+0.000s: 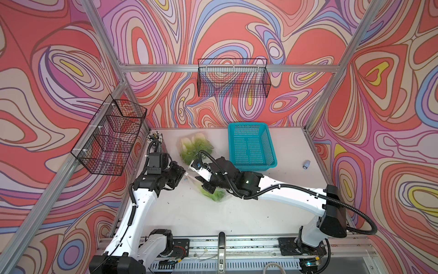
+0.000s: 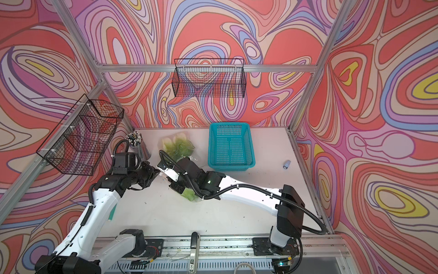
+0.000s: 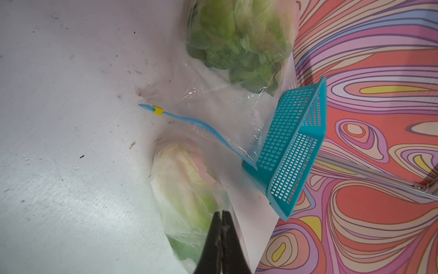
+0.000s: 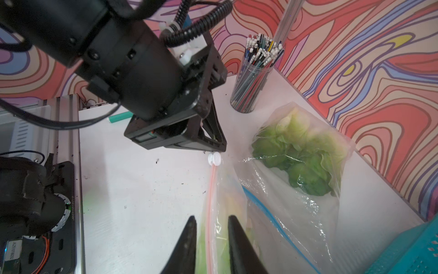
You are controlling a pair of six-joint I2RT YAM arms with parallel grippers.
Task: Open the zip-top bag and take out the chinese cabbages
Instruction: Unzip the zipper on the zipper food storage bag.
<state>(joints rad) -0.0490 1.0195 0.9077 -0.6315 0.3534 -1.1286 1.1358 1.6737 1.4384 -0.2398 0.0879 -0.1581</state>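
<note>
A teal basket (image 1: 247,124) of stiff plastic lattice, rectangular with sloping walls, stands on the scuffed white table (image 3: 71,118). Just beside its left side lies a blue-sealed zip-top bag (image 4: 296,213) of clear, crinkled film, with a yellow slider (image 3: 157,110) at the seal's end away from the basket and frilly dark-green heads (image 3: 237,40) bunched inside. The pink-sealed zip-top bag (image 4: 222,197), equally thin and glossy, lies off the basket's near left corner, towards the robot's base. Inside it are the chinese cabbages (image 3: 182,170), oblong, their pale ribbed bases shading into yellow-green crinkled leaves. The right gripper (image 4: 212,218) stands over this bag with its black tapered fingers apart, the pink seal (image 4: 209,201) running between them and cabbage leaves showing just beneath. The left gripper (image 3: 221,214) has its jaws pressed together at the bag's end farther from the basket, its tip just beside the round white slider (image 4: 214,159); whether it pinches the film cannot be told
</note>
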